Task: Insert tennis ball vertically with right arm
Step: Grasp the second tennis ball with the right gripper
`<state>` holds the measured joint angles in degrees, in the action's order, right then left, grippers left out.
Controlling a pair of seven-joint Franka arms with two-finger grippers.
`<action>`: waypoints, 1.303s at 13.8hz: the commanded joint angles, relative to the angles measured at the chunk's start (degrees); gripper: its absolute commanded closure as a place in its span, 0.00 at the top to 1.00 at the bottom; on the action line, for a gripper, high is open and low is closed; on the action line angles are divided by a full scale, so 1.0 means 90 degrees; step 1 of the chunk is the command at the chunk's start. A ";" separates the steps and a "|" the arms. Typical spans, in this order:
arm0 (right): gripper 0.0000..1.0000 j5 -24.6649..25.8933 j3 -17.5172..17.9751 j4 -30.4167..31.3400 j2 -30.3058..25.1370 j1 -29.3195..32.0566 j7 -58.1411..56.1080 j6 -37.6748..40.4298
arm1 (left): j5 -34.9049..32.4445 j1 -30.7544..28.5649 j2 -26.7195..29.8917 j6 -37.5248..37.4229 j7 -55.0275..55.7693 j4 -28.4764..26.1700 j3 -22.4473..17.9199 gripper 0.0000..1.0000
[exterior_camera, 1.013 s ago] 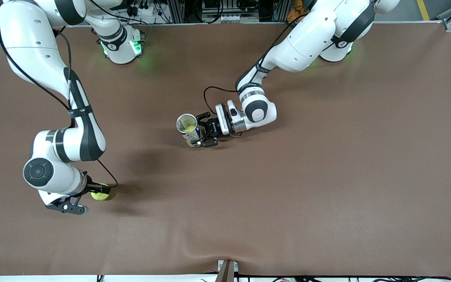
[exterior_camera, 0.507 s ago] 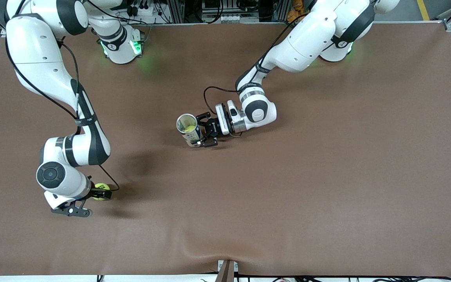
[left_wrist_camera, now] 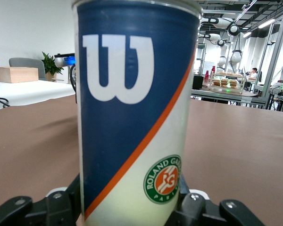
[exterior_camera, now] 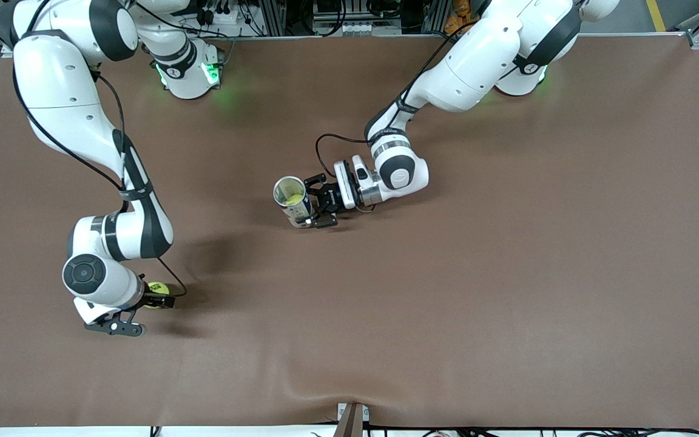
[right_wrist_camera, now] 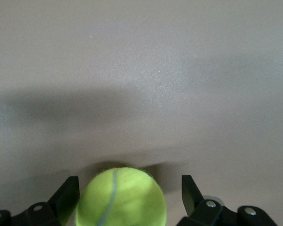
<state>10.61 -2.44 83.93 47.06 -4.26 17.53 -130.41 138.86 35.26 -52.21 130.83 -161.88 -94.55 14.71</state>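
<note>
1. The right gripper [exterior_camera: 156,295] is low in the front view, toward the right arm's end of the table [exterior_camera: 507,273], pointing down close to the brown surface
2. It is only starting to close on the tennis ball [exterior_camera: 156,287]. The right wrist view shows the ball seated between the two fingers, with its shadow on the cloth beneath, so I judge it not yet grasped or raised
3. The left gripper [exterior_camera: 312,203] is at the middle of the frame, clamped on the side of the ball can [exterior_camera: 296,206] and holding it upright with its open mouth facing up. The left wrist view shows the blue-and-white wall of the can filling the space between that gripper's fingers
4. Something yellow-green already lies inside the can [exterior_camera: 292,197], probably another ball
5. Done so far: the right gripper is around the ball and the can is steadied, open end up
6. Still to do: grip and lift the ball, carry it across to the can, which stands well apart from it, centre it over the mouth, lower it straight down and let go
7. I judge the task at under half way, with the transport and the insertion itself not yet begun
</note>
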 commanded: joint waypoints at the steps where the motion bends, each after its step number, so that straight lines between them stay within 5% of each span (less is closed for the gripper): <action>1: 0.83 0.0120 0.0115 0.0156 -0.0033 0.0073 0.0064 -0.0002 | 0.0411 -0.0060 -0.0127 0.0112 -0.1964 -0.0139 0.0123 0.74; 5: 0.60 0.0120 0.0124 0.0313 -0.0072 0.0073 0.0064 0.0008 | 0.0411 -0.0060 -0.0147 0.0112 -0.1964 -0.0139 0.0123 0.73; 8: 0.24 0.0071 0.0173 0.0265 -0.0198 0.0044 0.0054 0.0415 | 0.0411 -0.0060 -0.0147 0.0112 -0.1964 -0.0139 0.0123 0.73; 10: 0.10 -0.0385 0.0299 0.0196 -0.0568 -0.0034 0.0122 0.1040 | 0.0411 -0.0060 -0.0156 0.0112 -0.1964 -0.0149 0.0123 0.74; 18: 0.05 -0.1627 0.0466 -0.0058 -0.1878 -0.1770 0.3380 0.3415 | 0.0411 -0.0060 -0.0156 0.0112 -0.1964 -0.0139 0.0123 0.75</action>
<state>-1.24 2.14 83.15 31.52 -16.93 41.30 -101.95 138.86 35.26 -52.20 130.79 -161.89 -94.59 14.71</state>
